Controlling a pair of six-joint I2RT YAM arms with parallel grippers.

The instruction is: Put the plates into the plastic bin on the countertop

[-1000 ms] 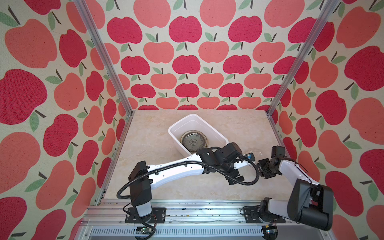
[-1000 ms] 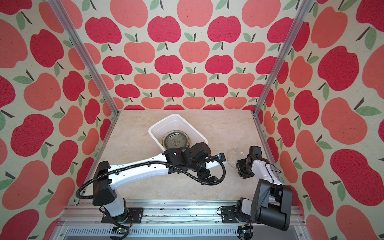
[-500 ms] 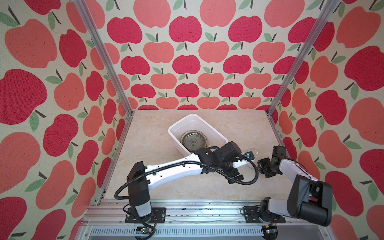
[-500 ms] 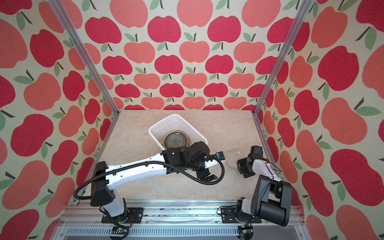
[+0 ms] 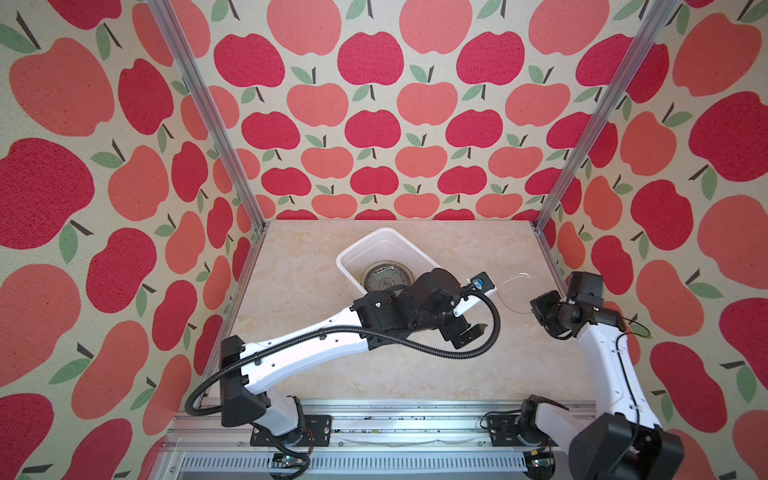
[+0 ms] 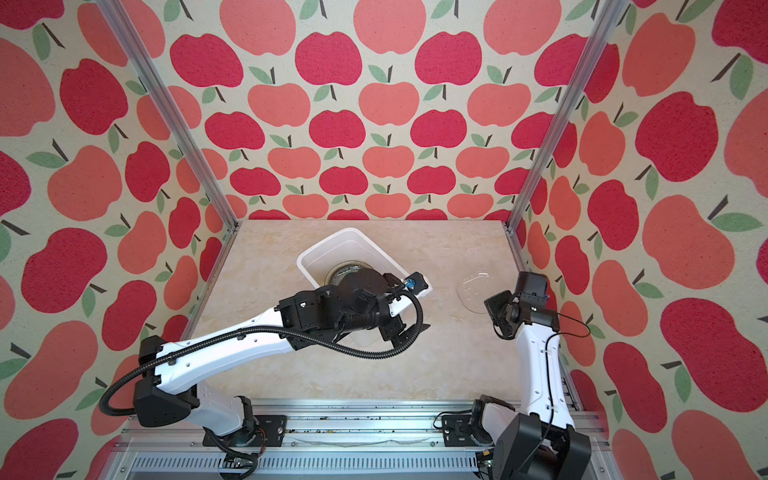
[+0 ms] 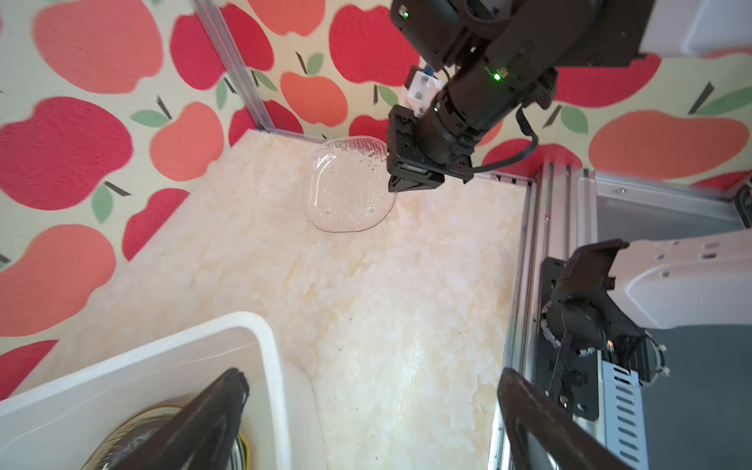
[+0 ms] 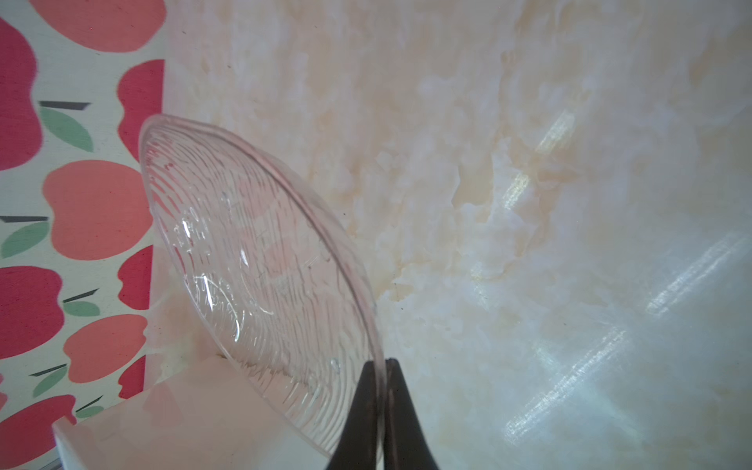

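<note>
The right gripper [image 8: 384, 366] is pinching the rim of the clear glass plate [image 8: 260, 260], holding it tilted at the right side of the bench [image 5: 311, 270], right of the white plastic bin [image 5: 386, 249]. The bin is sitting mid-bench, and a round plate [image 5: 384, 280] with a yellowish rim is lying inside it. The left gripper [image 7: 366, 423] is hovering over the bin's near right corner, jaws spread wide, gripping nothing.
</note>
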